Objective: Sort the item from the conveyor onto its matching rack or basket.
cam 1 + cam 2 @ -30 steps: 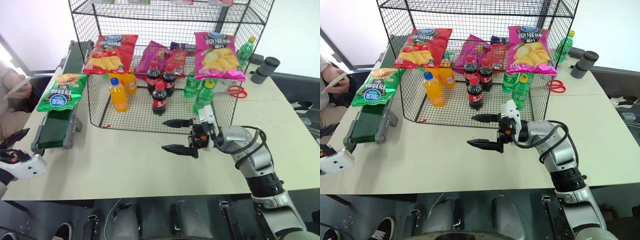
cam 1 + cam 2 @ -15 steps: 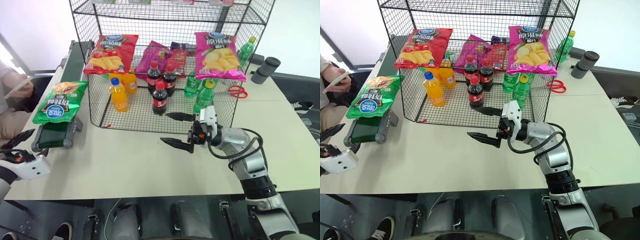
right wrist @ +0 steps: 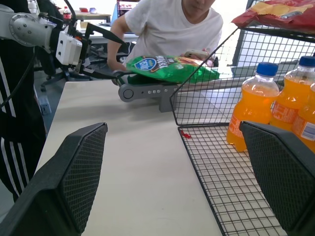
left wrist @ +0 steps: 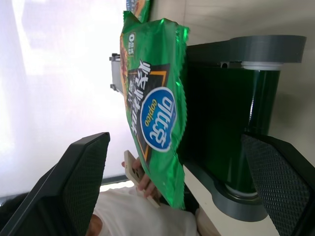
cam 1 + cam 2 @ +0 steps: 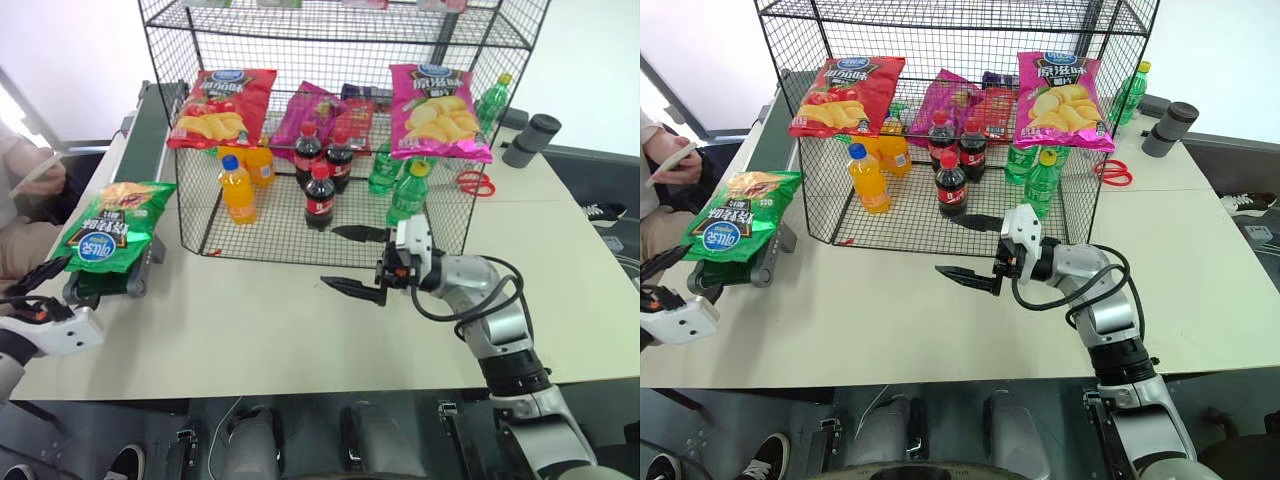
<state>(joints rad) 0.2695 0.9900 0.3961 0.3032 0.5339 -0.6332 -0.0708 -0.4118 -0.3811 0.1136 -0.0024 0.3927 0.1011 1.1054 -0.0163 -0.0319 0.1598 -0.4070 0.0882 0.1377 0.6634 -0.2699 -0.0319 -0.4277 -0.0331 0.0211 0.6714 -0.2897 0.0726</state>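
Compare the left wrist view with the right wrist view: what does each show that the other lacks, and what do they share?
Left wrist view alone: the blue oval logo on the green crisp bag seen face-on, and the belt's dark green surface.

Right wrist view alone: the orange drink bottles inside the wire rack, the left gripper with open jaws beside the conveyor, and the table top.

Both: the green crisp bag lying at the end of the conveyor, and a person in a white shirt holding a phone behind it.

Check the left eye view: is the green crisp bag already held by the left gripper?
No, the green crisp bag lies at the conveyor's near end, with the open left gripper apart from it.
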